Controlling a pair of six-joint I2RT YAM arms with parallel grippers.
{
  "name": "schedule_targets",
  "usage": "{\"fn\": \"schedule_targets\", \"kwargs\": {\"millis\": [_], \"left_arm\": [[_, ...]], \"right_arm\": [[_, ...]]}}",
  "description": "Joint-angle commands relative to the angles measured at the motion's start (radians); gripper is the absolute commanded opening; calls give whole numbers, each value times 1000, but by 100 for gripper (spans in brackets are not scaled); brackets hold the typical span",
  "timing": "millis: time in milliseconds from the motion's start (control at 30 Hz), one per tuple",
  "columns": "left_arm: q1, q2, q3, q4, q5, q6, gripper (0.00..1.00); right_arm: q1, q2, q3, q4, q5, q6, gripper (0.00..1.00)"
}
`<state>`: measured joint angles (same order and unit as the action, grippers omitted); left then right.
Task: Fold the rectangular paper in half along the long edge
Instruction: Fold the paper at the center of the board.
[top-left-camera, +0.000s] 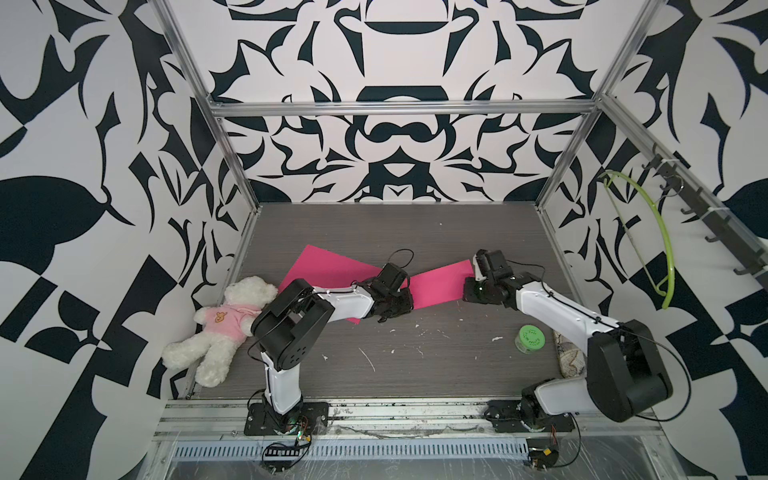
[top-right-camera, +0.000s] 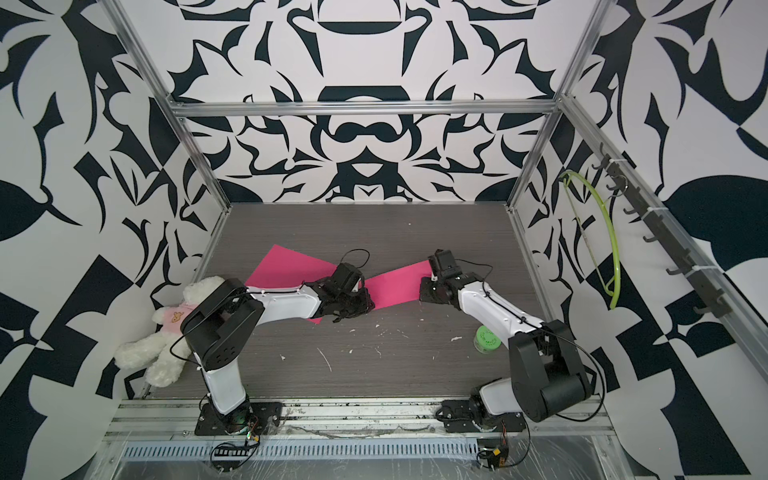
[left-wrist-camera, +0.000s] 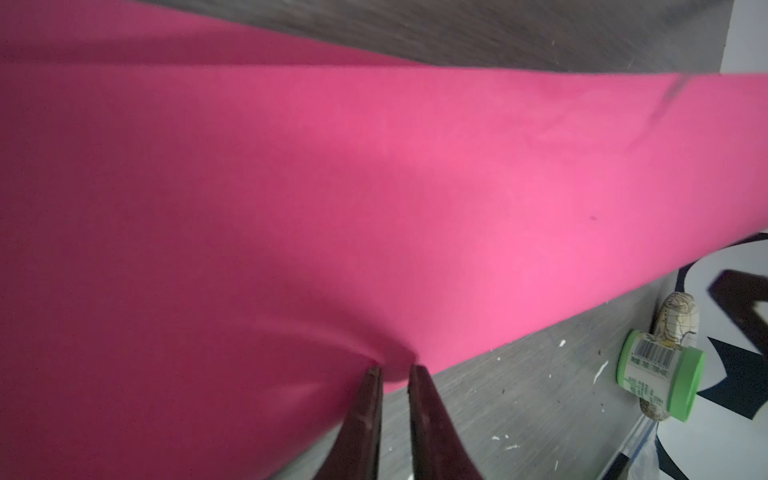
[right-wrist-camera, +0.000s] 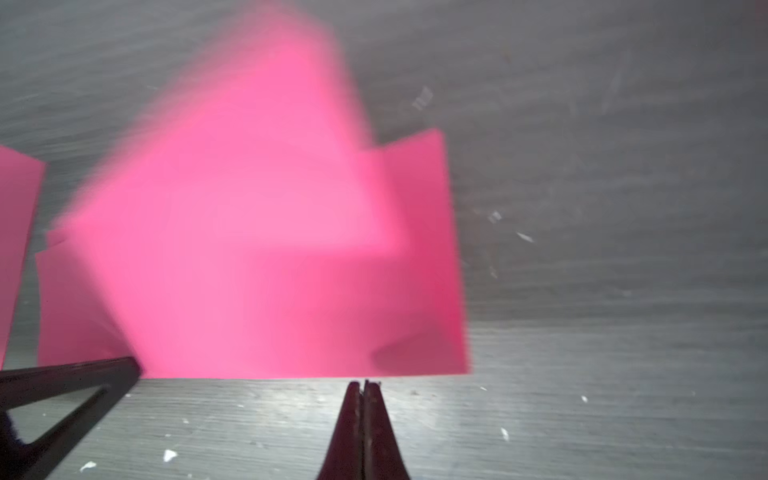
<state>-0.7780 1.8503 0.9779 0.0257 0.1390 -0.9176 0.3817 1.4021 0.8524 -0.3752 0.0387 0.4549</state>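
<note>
Operator: Paper (top-left-camera: 328, 270), how does it look?

Observer: It is a plain rectangular sheet, strong pink, without print. The paper lies near the centre of the gray table (top-left-camera: 415, 224), and its long side runs from 10 o'clock to 3 o'clock. The 10 o'clock part is flat on the surface. The 3 o'clock part is bent up and looks narrower, so in both top views the shape is like a bow tie.

Operator: And the jaws?

Observer: The left gripper (left-wrist-camera: 394, 369) clamps the paper at its 6 o'clock long edge, and the pink makes a small pucker between the fingertips. The right gripper (right-wrist-camera: 365, 384) is pressed fully together, right at the edge of the 3 o'clock end. Whether it catches that edge, I cannot tell.

Operator: Anything near?

Observer: A white teddy bear (top-left-camera: 232, 316) at 8 o'clock, just beside the paper's corner. A green jar (top-left-camera: 531, 338) at 4 o'clock, well apart.
</note>
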Motion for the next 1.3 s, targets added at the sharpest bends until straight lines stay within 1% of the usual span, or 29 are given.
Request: {"fn": "schedule_targets", "kwargs": {"millis": [0,67,100,167,233,300,333,367,400,500,667,800,867,933,1000,1033,1067,1100,1133,1200,1267], "left_arm": [[11,35,-29,-125,-32,6,18],[11,34,-29,-127,-32,5,18],[11,32,-28,-127,-32,6,19],[11,30,-30,-125,-30,6,19],[11,33,-28,-122,-27,7,21],[11,35,-22,-121,-23,7,25],[11,35,-22,-117,-21,8,27],[11,32,-22,-114,-19,6,28],[11,30,-22,-109,-17,3,29],[11,22,-22,-103,-13,2,30],[11,11,-18,-101,-5,10,30],[-5,-34,-5,-78,15,39,40],[-15,-57,13,-78,20,49,49],[-22,-80,27,-64,31,47,60],[-24,-88,39,-33,51,37,64],[-24,-83,46,-16,70,31,64],[-24,-74,55,-7,80,28,61],[-24,-56,72,-7,85,27,57],[-24,-36,86,-11,87,28,49],[-25,-2,105,-17,85,27,40],[-23,24,112,-24,76,24,33]], "right_arm": [[74,-3,58,-45,215,40,0],[100,0,75,-46,243,37,2],[104,4,79,-35,234,23,6],[106,35,93,-23,190,2,24],[106,99,121,-19,124,-11,50],[112,155,142,-8,92,-18,72],[111,182,152,-1,78,-21,80],[111,207,164,1,69,-24,85],[111,237,181,-4,63,-24,88],[112,301,211,3,49,-30,90],[111,377,220,21,23,-32,84],[111,409,195,35,18,-26,80],[111,417,184,39,17,-22,78],[112,419,169,46,12,-18,77],[112,414,157,54,7,-12,76],[112,412,152,57,5,-10,75],[111,410,149,62,3,-8,74],[111,408,146,63,2,-7,74],[111,407,145,64,1,-6,73],[111,405,143,64,0,-5,73],[111,402,141,67,0,-5,73]]}}
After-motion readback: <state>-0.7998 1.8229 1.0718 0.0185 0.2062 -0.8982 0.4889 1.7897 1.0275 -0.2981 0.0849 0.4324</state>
